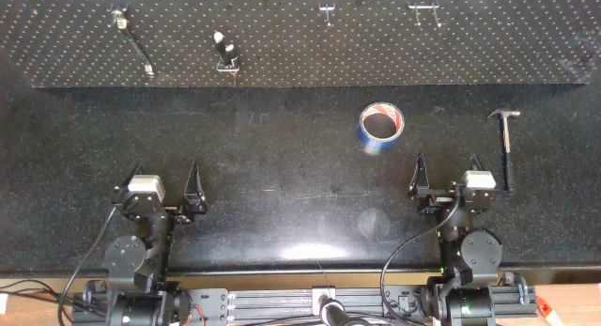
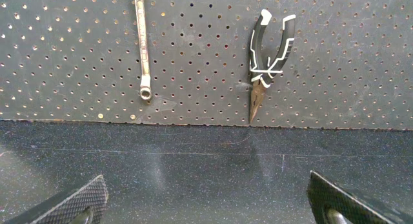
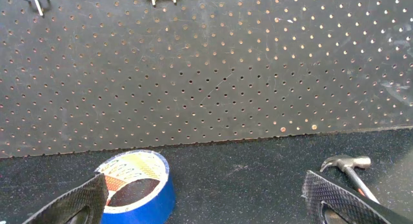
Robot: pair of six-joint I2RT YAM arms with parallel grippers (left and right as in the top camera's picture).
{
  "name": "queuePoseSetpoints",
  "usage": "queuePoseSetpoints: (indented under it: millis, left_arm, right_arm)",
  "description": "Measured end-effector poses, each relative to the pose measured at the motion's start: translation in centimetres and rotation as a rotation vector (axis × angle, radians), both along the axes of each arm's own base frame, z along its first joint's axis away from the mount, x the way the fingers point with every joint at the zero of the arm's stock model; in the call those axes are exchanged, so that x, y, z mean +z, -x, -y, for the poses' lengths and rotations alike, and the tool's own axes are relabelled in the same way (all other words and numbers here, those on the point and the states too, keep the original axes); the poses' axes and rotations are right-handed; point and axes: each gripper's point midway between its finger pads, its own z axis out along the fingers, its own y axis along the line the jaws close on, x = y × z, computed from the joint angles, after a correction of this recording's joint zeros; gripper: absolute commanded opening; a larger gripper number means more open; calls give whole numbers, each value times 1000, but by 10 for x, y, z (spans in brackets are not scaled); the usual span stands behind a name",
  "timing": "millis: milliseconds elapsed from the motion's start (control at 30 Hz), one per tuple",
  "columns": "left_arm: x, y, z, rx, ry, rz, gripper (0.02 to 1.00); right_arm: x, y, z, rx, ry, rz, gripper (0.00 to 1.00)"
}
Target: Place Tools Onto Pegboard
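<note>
Two tools are hanging on the pegboard point(image 1: 300, 44), a wrench point(image 1: 138, 49) and long-nose pliers point(image 1: 226, 52), with two metal hooks point(image 1: 327, 10) sitting farther right. Lying on the black table point(image 1: 282, 157) below are a blue tape roll point(image 1: 381, 127) and a hammer point(image 1: 506, 147). The roll is sitting just ahead of the right gripper point(image 1: 447, 166), the hammer beside it, both apart from its fingers point(image 3: 71, 201). The left gripper point(image 1: 165, 176) is facing the pliers. Both grippers' fingers are standing wide open.
</note>
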Motion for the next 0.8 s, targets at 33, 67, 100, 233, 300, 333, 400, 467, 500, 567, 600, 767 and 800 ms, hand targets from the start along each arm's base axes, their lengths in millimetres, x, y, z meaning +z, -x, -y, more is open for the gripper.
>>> queuePoseSetpoints:
  millis: [33,67,100,233,300,333,400,467,500,567,600,767,800]
  left_arm:
    - [0,0,0,0,0,0,996]
    - [0,0,0,0,0,0,996]
    - [0,0,0,0,0,0,993]
    - [0,0,0,0,0,0,996]
    - [0,0,0,0,0,0,996]
    - [0,0,0,0,0,0,996]
    - [0,0,0,0,0,0,996]
    - [0,0,0,0,0,0,996]
    - [0,0,0,-1,0,1,996]
    - [0,0,1,-5,0,0,996]
    - [0,0,1,-7,1,0,996]
    - [0,0,1,-9,-2,2,998]
    - [0,0,2,-11,-1,2,996]
  right_arm:
    - [0,0,0,0,0,0,980]
    - [0,0,0,0,0,0,980]
    - [0,0,0,0,0,0,980]
    - [9,0,0,0,-4,36,980]
    - [16,-1,-1,3,-5,61,980]
    - [17,-1,-1,4,-5,60,980]
    - [27,-5,-1,5,-5,34,980]
    - [43,-9,-2,11,-5,21,982]
    - [53,-13,-2,12,-5,13,980]
    - [80,-25,-4,23,-6,-4,980]
    - [96,-33,-4,25,-6,-14,982]
    - [131,-72,-13,73,-14,-120,982]
    - [128,-81,-17,95,-20,-188,982]
